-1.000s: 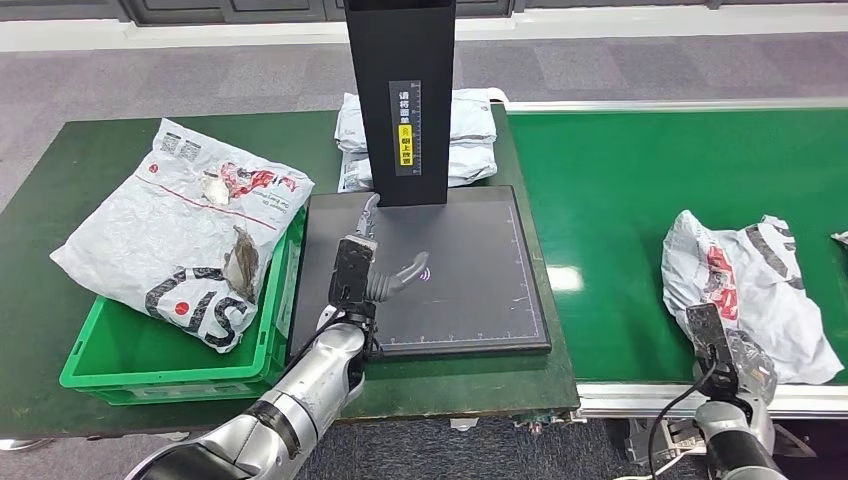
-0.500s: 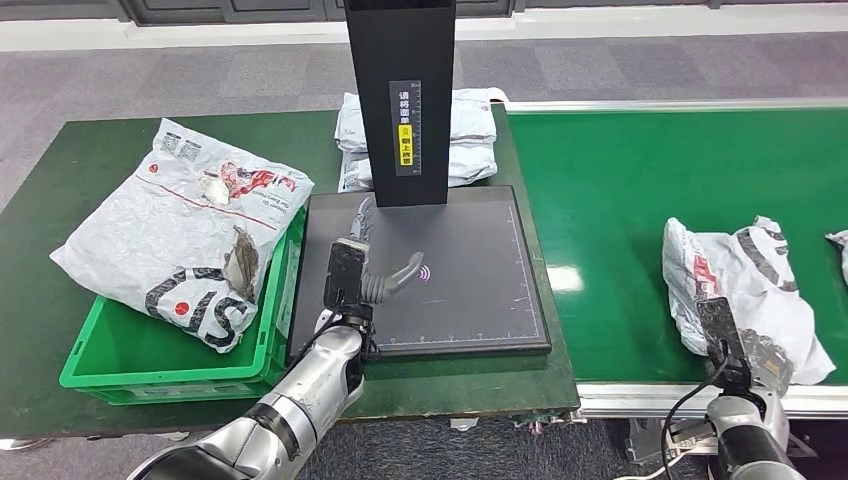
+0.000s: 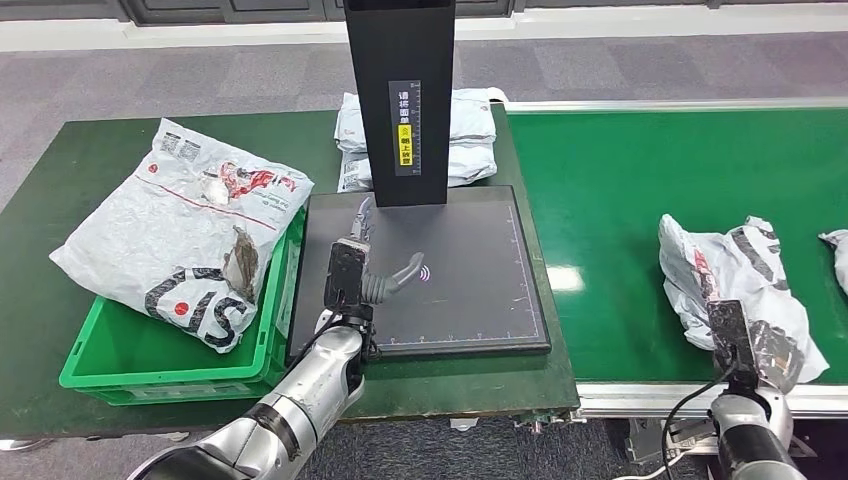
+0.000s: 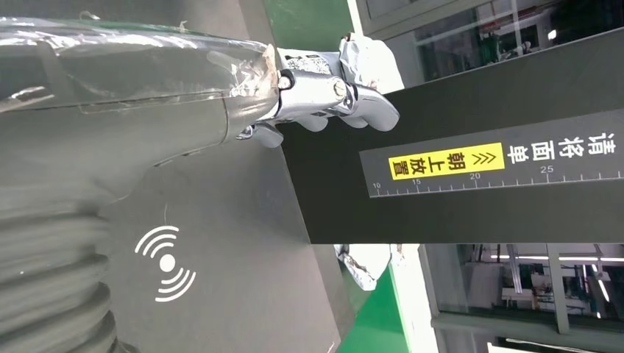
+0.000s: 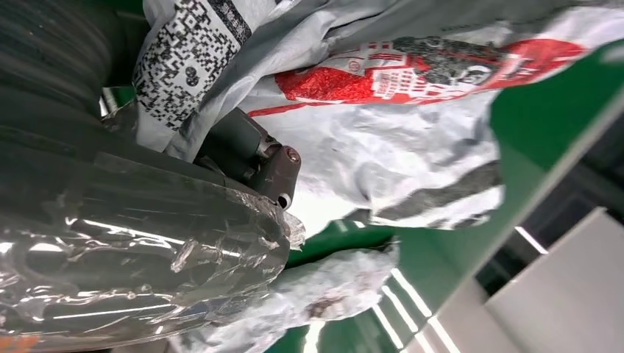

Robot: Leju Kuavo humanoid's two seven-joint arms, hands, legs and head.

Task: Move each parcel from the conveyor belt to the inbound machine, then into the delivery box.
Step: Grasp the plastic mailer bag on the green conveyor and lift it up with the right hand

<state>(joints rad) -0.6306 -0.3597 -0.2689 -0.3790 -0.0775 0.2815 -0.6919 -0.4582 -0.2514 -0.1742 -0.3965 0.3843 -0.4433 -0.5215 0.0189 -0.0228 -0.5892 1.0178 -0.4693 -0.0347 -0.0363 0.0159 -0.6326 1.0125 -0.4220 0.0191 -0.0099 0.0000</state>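
A crumpled white parcel (image 3: 740, 280) with red and black print lies on the green conveyor belt (image 3: 640, 180) at the right. My right hand (image 3: 745, 345) sits at the parcel's near edge. In the right wrist view its dark fingers (image 5: 257, 158) are closed on the parcel (image 5: 412, 147). My left hand (image 3: 362, 268) hovers over the near left part of the inbound machine's black plate (image 3: 470, 270), fingers (image 4: 331, 95) spread and holding nothing. A large white parcel (image 3: 190, 230) lies across the green delivery box (image 3: 170, 350) at the left.
The machine's black tower (image 3: 400, 90) rises at the back of the plate. Grey parcels (image 3: 470, 135) are stacked behind it. Another parcel (image 3: 838, 245) shows at the belt's right edge. A metal rail (image 3: 650, 398) borders the belt's near side.
My right hand has risen a little at the parcel's near edge, while the parcel has drifted slightly left. A second parcel has come further in at the right edge. My left hand has hardly moved.
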